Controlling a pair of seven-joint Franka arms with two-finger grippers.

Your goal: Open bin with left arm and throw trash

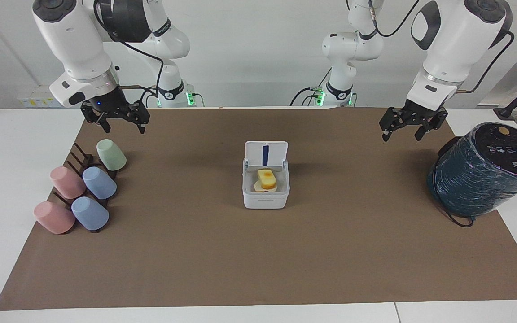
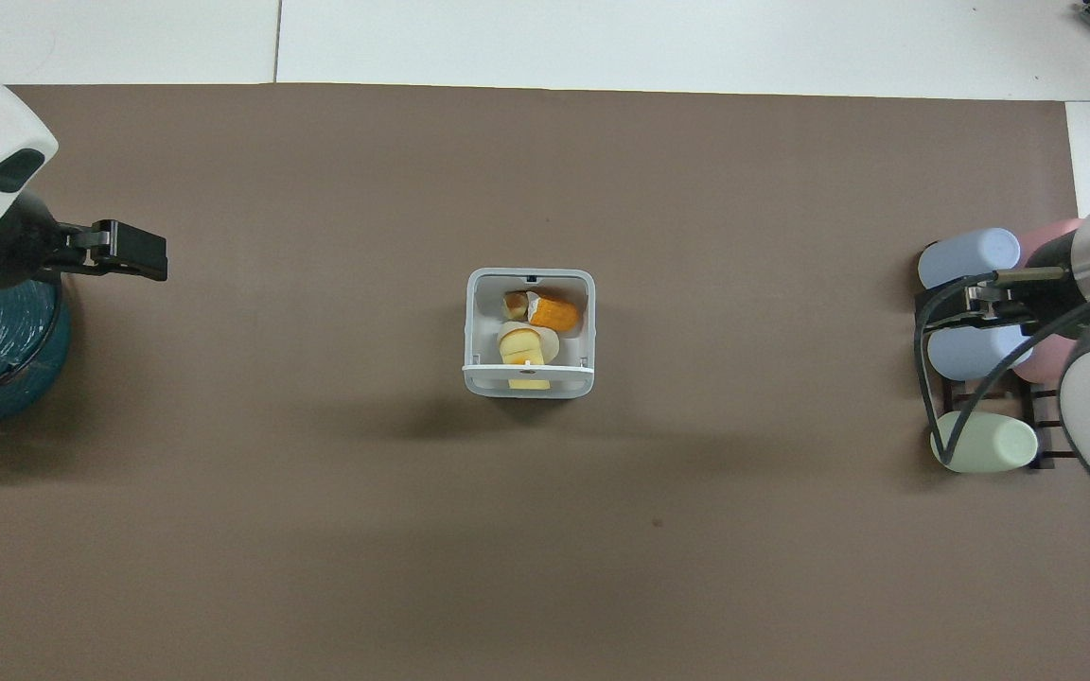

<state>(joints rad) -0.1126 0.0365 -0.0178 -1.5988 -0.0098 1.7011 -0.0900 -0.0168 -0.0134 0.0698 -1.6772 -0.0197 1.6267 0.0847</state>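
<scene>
A brown mat (image 1: pixel 258 260) covers the white table (image 1: pixel 11 179). At its 9 o'clock edge in the facing view, five pastel cups (image 1: pixel 83 186) lie tilted on a dark rack (image 1: pixel 76 159). At 3 o'clock leans a dark teal cylinder (image 1: pixel 483 172).

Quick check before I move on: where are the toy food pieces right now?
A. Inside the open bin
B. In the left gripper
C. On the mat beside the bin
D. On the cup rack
A: the toy food pieces lie inside the bin, whose lid stands up; both grippers are empty.
</scene>
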